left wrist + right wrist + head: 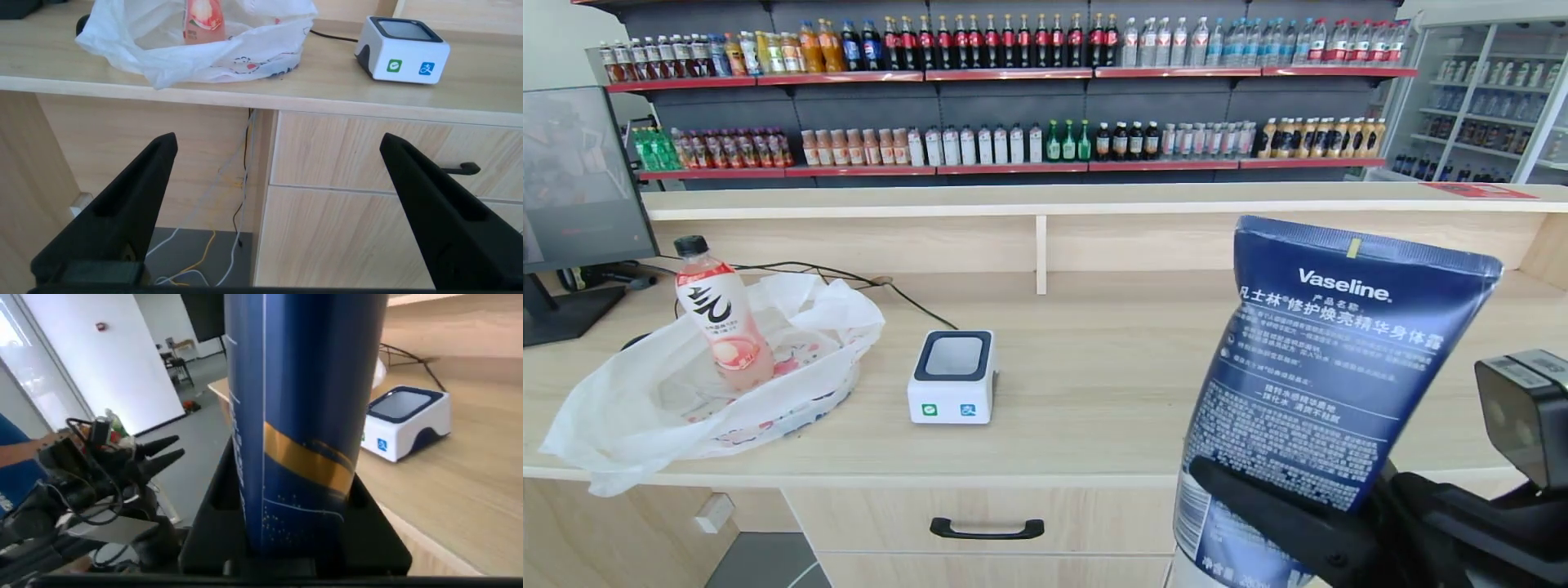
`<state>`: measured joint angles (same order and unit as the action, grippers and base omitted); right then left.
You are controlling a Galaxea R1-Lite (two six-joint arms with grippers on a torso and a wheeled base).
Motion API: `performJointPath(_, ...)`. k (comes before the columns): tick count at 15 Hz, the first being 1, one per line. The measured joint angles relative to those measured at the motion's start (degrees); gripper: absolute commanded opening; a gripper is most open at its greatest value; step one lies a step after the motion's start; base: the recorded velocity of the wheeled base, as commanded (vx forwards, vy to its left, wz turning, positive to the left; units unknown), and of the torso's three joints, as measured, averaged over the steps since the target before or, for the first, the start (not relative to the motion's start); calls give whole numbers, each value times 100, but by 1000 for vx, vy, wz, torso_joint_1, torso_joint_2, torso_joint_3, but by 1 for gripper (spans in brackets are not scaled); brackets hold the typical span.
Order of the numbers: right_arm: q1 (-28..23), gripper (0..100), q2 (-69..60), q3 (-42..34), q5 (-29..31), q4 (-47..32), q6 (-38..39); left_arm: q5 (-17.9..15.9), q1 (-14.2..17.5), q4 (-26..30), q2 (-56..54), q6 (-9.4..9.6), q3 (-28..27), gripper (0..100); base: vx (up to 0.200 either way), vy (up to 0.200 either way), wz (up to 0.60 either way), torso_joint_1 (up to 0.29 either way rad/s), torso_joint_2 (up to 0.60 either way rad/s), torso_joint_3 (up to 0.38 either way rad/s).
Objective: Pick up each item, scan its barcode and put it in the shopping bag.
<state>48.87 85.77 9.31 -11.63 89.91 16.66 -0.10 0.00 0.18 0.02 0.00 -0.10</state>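
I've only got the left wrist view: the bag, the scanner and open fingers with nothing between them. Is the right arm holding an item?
Observer: Yes. The right gripper is shut on a dark blue lotion tube, held crimped end up.
Operator: Is it over the scanner?
Observer: No. In the head view the tube is off to the scanner's right, by the front edge of the counter.
Operator: And the pink thing I can half see?
Observer: It is a pink drink bottle with a black cap, standing slightly tilted inside the shopping bag.
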Motion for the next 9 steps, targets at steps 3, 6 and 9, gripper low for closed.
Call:
performJointPath(3,-585,0,251,173,662,1,-941,0,0,0,0,0,0,100,0,0,0,0,0,0)
performJointPath(6,-751,0,350,173,1623,4,-1768,0,0,0,0,0,0,100,0,0,0,0,0,0)
performJointPath(9,-1147,0,394,140,1865,1,-2381,2,0,0,0,0,0,100,0,0,0,0,0,0)
